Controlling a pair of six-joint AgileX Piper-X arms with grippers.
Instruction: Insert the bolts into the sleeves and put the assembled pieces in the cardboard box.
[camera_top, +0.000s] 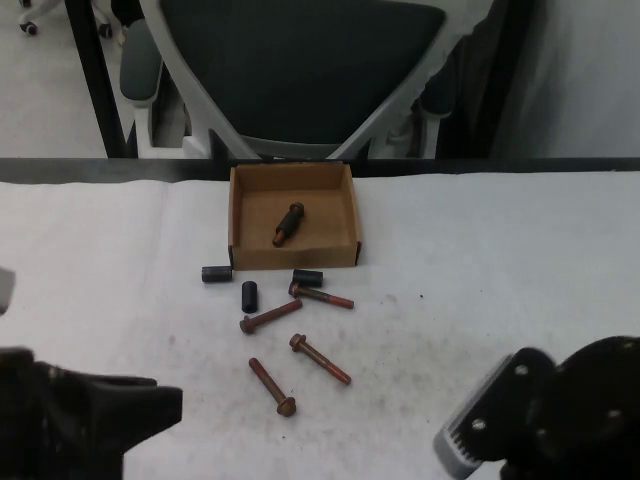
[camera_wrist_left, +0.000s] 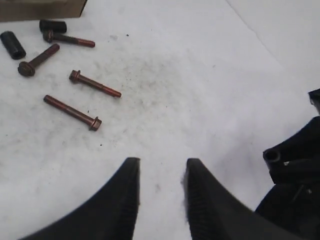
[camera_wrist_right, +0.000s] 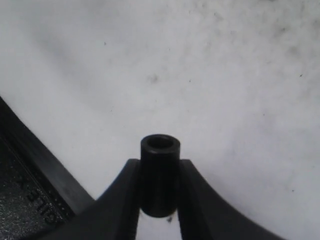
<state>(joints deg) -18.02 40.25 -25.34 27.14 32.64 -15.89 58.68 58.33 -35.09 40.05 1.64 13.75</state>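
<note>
The cardboard box (camera_top: 240, 215) stands at the far middle of the bench with one assembled bolt-and-sleeve piece (camera_top: 288, 224) inside. In front of it lie several rust-brown bolts (camera_top: 320, 359) (camera_wrist_left: 95, 84) and three loose black sleeves (camera_top: 249, 295) (camera_wrist_left: 12, 44). My right gripper (camera_wrist_right: 159, 167) is shut on a black sleeve (camera_wrist_right: 160, 175), held upright with its bore facing the camera, just above the white bench. My left gripper (camera_wrist_left: 161, 167) is open with nothing between its fingers, hovering over bare bench short of the bolts. Both arms sit at the near edge, left arm (camera_top: 80, 420) and right arm (camera_top: 560, 410).
White paper covers the bench (camera_top: 480, 260), smudged near the parts. An office chair (camera_top: 300, 70) stands behind the far edge. The right arm's black body (camera_wrist_left: 295, 175) shows beside the left gripper. Bare bench lies on both sides of the box.
</note>
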